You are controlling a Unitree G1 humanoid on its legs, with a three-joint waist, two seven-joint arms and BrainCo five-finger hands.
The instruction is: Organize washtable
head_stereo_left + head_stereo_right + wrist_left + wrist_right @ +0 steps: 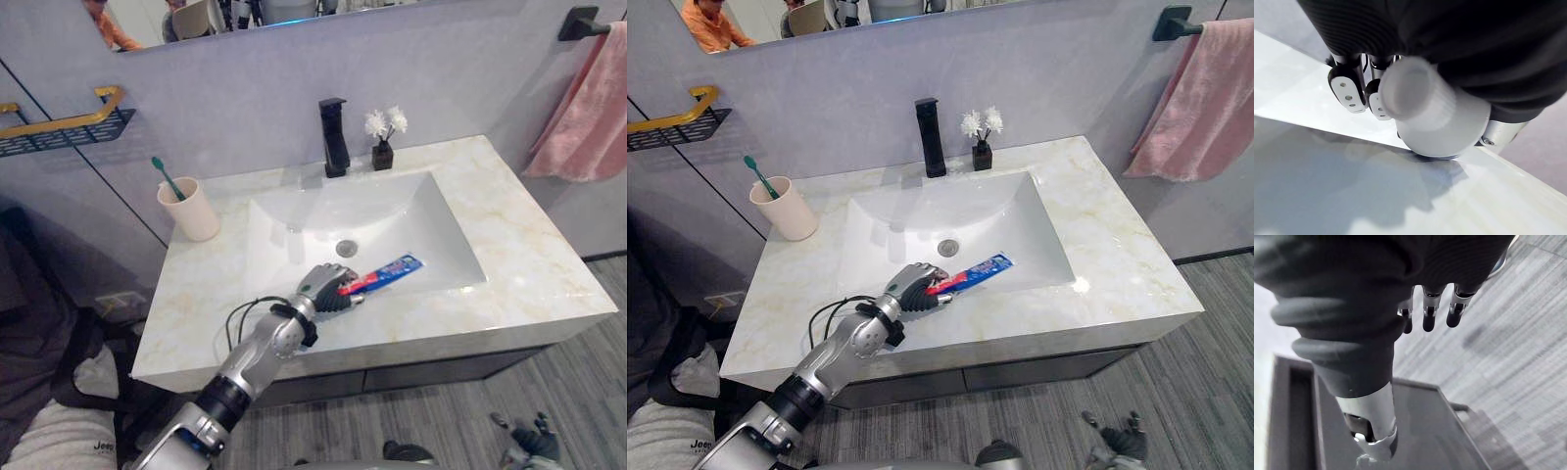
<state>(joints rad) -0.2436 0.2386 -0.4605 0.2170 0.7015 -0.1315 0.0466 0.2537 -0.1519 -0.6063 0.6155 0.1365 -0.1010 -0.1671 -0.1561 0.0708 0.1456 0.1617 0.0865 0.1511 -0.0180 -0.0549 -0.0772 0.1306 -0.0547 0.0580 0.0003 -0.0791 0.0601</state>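
Head eyes share the washtable (529,255) from above; wrist views sit close, right seemingly floorward.

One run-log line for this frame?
left hand: shut on red-and-blue toothpaste tube | tube: at white sink basin, front edge | right hand: open, hanging low | beige cup with green toothbrush: on counter, left

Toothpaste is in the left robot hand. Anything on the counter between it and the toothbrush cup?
Nothing visible does. The left robot hand grips the toothpaste tube at the front edge of the basin; the counter from there to the cup holds nothing. A green toothbrush leans inside the cup.
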